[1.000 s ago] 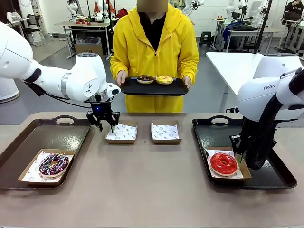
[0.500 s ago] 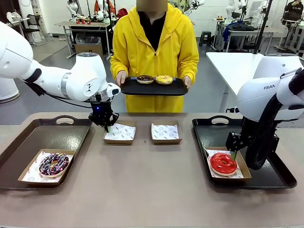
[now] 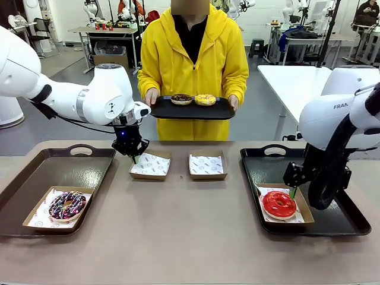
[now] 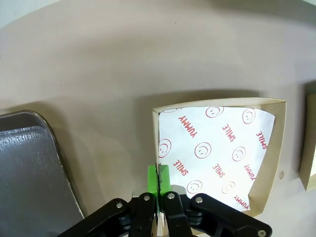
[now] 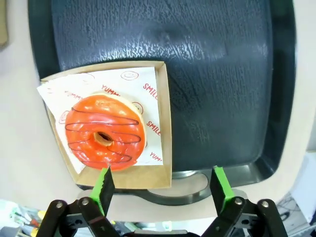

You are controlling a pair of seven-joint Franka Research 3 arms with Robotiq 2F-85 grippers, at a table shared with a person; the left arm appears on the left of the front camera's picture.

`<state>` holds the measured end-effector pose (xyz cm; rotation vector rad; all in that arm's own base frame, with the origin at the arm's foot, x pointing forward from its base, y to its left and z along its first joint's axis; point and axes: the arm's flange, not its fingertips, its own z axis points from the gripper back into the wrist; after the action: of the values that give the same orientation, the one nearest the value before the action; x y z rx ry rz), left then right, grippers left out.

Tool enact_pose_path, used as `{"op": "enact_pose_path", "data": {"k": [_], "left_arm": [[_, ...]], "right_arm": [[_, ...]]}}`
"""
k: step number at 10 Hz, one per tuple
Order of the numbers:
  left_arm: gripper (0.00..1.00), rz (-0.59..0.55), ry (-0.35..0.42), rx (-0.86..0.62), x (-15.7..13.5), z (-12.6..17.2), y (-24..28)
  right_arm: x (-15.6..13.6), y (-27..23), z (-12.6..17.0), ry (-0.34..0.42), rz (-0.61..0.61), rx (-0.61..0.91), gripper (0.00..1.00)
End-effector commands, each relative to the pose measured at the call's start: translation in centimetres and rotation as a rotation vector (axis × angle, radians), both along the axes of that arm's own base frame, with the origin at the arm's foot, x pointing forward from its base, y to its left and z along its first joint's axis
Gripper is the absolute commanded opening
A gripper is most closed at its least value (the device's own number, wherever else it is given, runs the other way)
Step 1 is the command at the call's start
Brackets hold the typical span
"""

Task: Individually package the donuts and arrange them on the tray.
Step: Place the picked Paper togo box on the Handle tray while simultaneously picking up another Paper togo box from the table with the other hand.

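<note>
My left gripper (image 3: 132, 155) is shut on the near-left wall of an empty paper-lined box (image 3: 150, 165); in the left wrist view the green pads (image 4: 153, 177) pinch that box (image 4: 217, 148) at its edge. My right gripper (image 3: 293, 180) stands open just above the box with the red donut (image 3: 279, 203) on the right tray (image 3: 267, 166). In the right wrist view the red donut (image 5: 104, 138) lies ahead of the open right gripper (image 5: 163, 185), apart from it. A chocolate sprinkled donut (image 3: 66, 204) sits boxed on the left tray (image 3: 77, 166).
A person in yellow across the table holds a black tray (image 3: 219, 110) carrying a dark chocolate donut (image 3: 181, 98) and a yellow donut (image 3: 205, 99). A second empty box (image 3: 207, 165) sits mid-table. The near middle of the table is bare.
My left gripper closed on the empty box's wall and nudged it slightly left. My right gripper opened, let go of the red donut's box and rose a little.
</note>
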<state>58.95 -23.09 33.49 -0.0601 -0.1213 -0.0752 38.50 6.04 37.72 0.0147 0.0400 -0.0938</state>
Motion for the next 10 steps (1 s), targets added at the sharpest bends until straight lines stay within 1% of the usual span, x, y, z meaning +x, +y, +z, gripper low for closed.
{"op": "enact_pose_path", "data": {"k": [1,2,3,4,5,6,7,8,9,10], "left_arm": [[0.0,0.064,0.014,-0.046,-0.5,3.4,-0.9],[0.0,0.06,0.009,-0.083,-1.1,7.0,-1.5],[0.0,0.07,-0.013,-0.09,-1.7,10.0,-2.1],[0.0,0.079,-0.045,-0.102,-2.0,12.6,-2.5],[0.0,0.086,-0.065,-0.108,-2.0,14.4,-2.6],[0.0,0.11,-0.088,-0.108,-1.8,16.3,-2.7],[0.0,0.121,-0.096,-0.107,-1.6,17.0,-2.7],[0.0,0.133,-0.088,-0.097,-1.5,17.3,-2.6],[0.0,0.083,-0.098,-0.123,-2.3,17.8,-2.5],[0.0,0.083,-0.098,-0.123,-2.3,17.8,-2.5]], "right_arm": [[-1.8,-3.1,3.0,0.022,0.005,0.219,1.0],[-2.8,-6.5,6.3,0.039,-0.026,0.42,1.0],[-3.9,-9.6,8.5,0.023,-0.044,0.555,1.0],[-4.7,-12.9,10.1,0.001,-0.07,0.69,1.0],[-5.5,-16.2,11.1,-0.036,-0.067,0.831,1.0],[-6.1,-20.1,11.8,-0.081,-0.075,0.981,1.0],[-6.2,-22.3,11.7,-0.104,-0.093,1.066,1.0],[-6.2,-25.5,11.0,-0.172,-0.122,1.179,1.0],[-5.5,-27.9,10.1,-0.214,-0.119,1.256,1.0],[-4.5,-29.3,8.9,-0.226,-0.107,1.298,1.0]]}}
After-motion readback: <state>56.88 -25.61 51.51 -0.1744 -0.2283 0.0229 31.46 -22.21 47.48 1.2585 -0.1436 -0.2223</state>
